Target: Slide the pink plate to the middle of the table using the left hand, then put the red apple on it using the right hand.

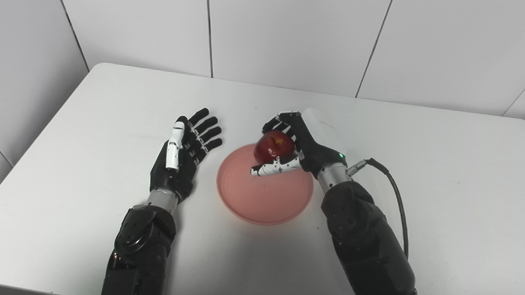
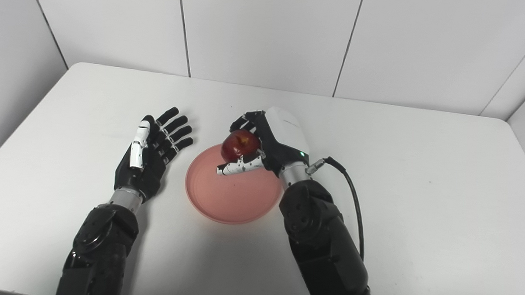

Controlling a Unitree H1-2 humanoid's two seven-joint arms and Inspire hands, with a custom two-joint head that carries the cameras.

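The right hand point(image 1: 304, 144) is clamped on the red apple point(image 1: 273, 146), holding it over the far part of the pink plate point(image 1: 260, 200) near the middle of the table point(image 1: 440, 180). The left hand point(image 1: 181, 155) rests just left of the plate, fingers apart, holding nothing.

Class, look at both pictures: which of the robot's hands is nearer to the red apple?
Right. The right hand holds the red apple in its fingers above the pink plate; the left hand lies open beside the plate, apart from the apple.

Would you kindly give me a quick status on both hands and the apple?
Left hand open, beside the pink plate. Right hand shut on red apple, over the plate's far side. Nothing in the way.
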